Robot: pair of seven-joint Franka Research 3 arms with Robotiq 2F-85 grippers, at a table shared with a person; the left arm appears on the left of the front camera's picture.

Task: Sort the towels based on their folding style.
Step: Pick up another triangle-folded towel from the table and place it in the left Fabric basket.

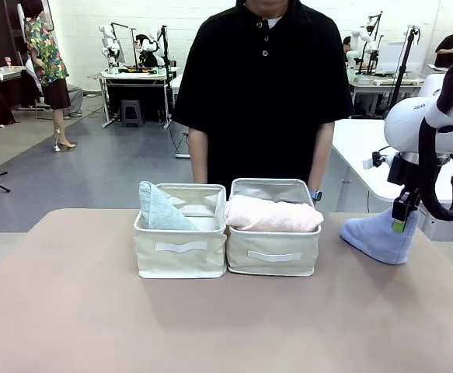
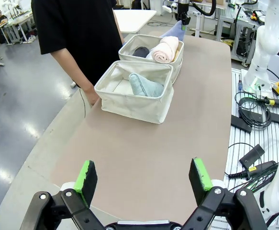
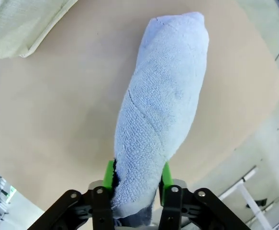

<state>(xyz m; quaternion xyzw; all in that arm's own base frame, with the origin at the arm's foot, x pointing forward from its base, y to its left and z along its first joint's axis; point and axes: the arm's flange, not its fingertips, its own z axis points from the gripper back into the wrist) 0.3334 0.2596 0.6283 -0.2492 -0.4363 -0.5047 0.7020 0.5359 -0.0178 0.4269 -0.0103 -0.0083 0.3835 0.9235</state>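
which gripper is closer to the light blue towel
Right: the right gripper pinches the narrow end of the light blue towel; the left gripper hangs open far across the table.

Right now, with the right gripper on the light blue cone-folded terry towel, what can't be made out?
- Front view: what lies under the pale pink rolled towel; the cream fabric basket's wall hides it.
- Right wrist view: the right gripper's pads, mostly covered by the light blue cone-folded terry towel.
- Left wrist view: that towel, small, mostly behind the basket.

"FRAN", cut off, on the right arm (image 1: 417, 116) casing, above the light blue towel (image 1: 381, 233). Nothing else legible.
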